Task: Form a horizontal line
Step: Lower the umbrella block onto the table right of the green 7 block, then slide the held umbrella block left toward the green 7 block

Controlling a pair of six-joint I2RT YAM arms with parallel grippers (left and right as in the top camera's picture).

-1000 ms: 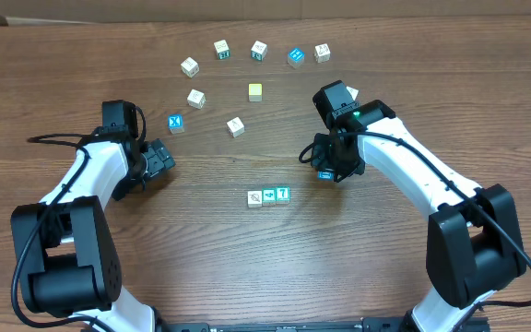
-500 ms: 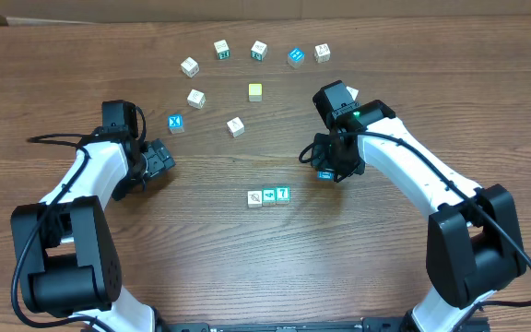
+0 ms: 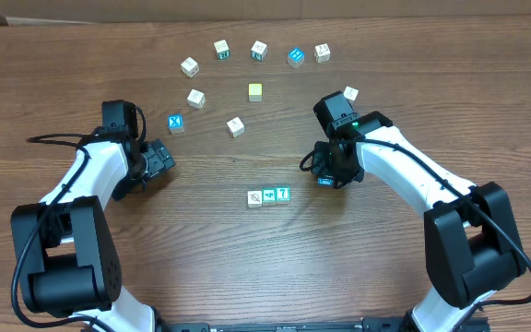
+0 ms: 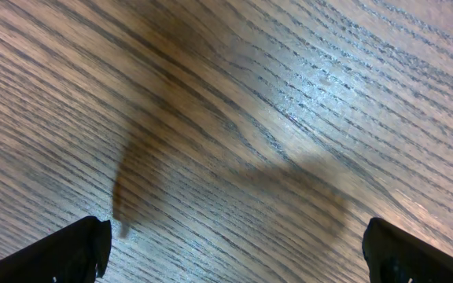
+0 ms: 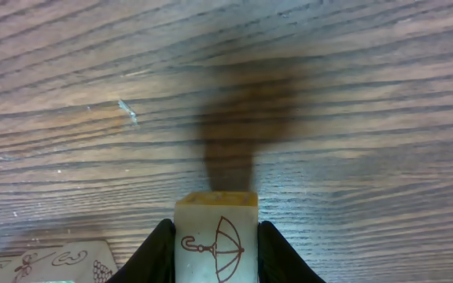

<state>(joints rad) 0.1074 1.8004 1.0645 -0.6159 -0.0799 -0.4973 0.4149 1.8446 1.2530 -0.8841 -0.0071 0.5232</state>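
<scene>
A short row of three small cubes (image 3: 268, 195) lies mid-table: a white one, a teal one and a teal one marked 7. Just to the right of that row, low over the wood, my right gripper (image 3: 326, 177) is shut on a fourth cube (image 5: 216, 236); its white face shows a brown umbrella drawing and the black fingers (image 5: 157, 253) press both its sides. A white cube of the row (image 5: 53, 263) peeks in at the lower left of the right wrist view. My left gripper (image 3: 159, 159) stands open over bare wood at the left, nothing between its fingers (image 4: 77, 248).
Loose cubes are scattered across the back: a pale-yellow one (image 3: 255, 91), a blue one marked X (image 3: 175, 123), white ones (image 3: 236, 126) (image 3: 196, 98) (image 3: 189, 66) (image 3: 350, 93), and more along the far edge (image 3: 259, 50) (image 3: 295, 57).
My right gripper has shifted slightly toward the front with the umbrella cube, uncovering a white cube behind it. The left arm has not moved.
</scene>
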